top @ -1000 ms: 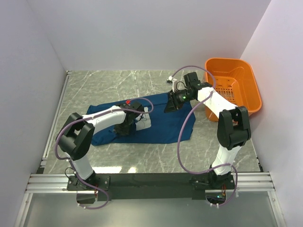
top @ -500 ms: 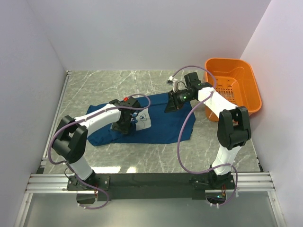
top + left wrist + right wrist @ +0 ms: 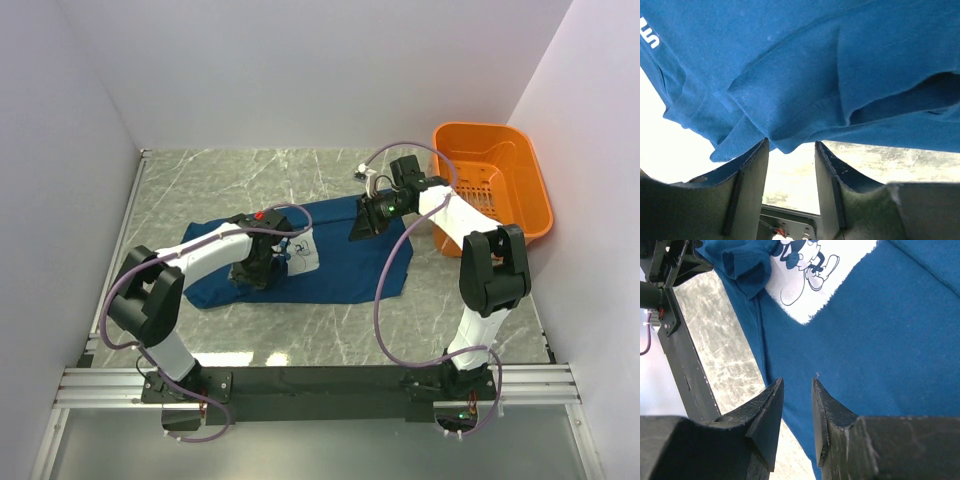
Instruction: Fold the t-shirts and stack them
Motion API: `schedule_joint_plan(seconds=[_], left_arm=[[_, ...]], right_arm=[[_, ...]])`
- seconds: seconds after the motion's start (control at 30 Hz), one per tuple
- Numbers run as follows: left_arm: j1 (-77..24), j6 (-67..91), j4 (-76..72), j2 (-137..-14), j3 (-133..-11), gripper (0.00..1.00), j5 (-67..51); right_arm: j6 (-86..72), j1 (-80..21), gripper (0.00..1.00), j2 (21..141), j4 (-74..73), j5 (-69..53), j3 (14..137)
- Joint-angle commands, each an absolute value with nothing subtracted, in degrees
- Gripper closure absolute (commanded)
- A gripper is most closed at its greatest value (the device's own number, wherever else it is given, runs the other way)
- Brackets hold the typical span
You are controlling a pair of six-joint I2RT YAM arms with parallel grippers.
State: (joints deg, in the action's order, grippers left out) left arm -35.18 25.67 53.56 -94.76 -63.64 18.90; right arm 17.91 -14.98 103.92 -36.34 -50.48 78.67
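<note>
T-shirt [image 3: 340,270] lies on the table [image 3: 200,180]. Jaws apart, the left gripper [image 3: 791,145] sits at a hem fold; the right gripper [image 3: 797,382] hovers narrowly parted, empty.

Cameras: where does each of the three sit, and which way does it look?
Top external: high behind the bases, looking down on the table, t-shirt, orange basket, left arm and right arm.
Left wrist: on the left arm, close over the t-shirt's folded edge; its own fingers show.
Right wrist: on the right arm, looking along its fingers at the t-shirt.
Shared: top and right wrist both show the pale print.
</note>
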Motion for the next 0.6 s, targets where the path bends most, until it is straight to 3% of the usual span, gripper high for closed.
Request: schedule_joint_plan(seconds=[0.0,0.3,0.57], left_arm=[[-34.5,30.0,56.3,-94.7,-63.9,0.52,20.1],[-25.5,41.1,49.1,-84.6,-55.4,0.61,2.9],[-21.5,41.1,45.7,-83.8,-51.9,0.63,0.4]], right_arm=[[18.5,-14.4,0.64,100.6,-36.3,-51.0,78.6],[18.5,-14.0,0.64,100.5,-35.9,-51.2,78.2],[18.5,-13.7,0.64,100.3,-35.8,-51.0,77.8]])
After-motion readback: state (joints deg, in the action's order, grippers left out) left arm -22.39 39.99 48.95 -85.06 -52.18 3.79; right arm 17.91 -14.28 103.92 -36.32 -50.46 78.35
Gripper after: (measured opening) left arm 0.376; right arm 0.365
